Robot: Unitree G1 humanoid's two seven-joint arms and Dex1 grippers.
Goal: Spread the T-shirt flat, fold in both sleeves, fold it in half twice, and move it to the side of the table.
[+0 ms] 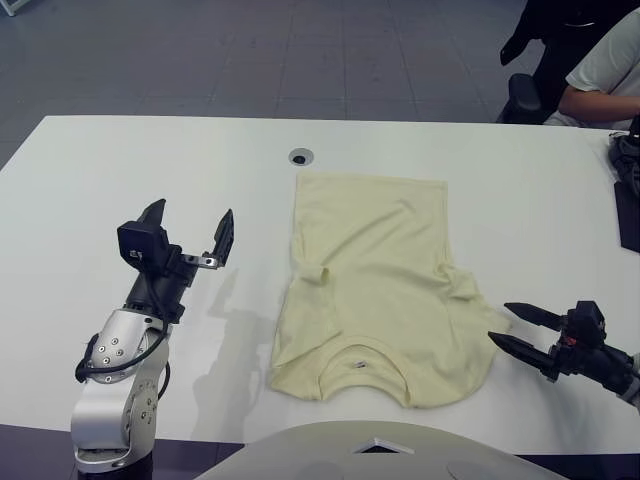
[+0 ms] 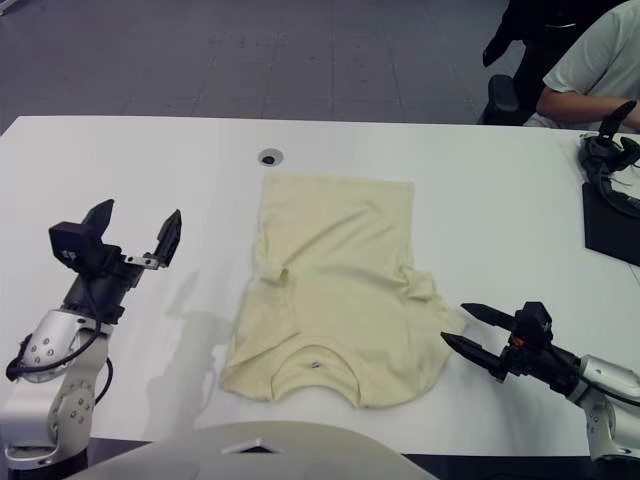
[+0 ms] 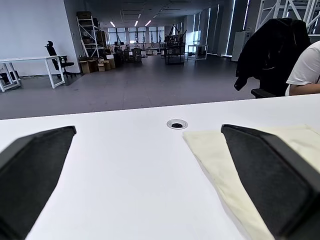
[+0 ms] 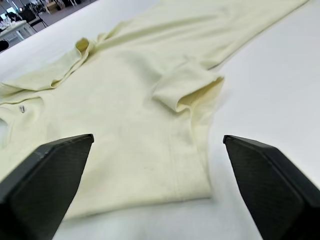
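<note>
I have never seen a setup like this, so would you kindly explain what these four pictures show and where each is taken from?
This is a humanoid robot with two arms, each ending in a two-finger gripper. Two pictures come from its head cameras, looking down at a white table; the other two come from cameras on each wrist, so the dark wedges there are the gripper's own fingers. A pale yellow T-shirt lies on the table, collar nearest the robot. The left gripper and right gripper are both open and hold nothing.
</note>
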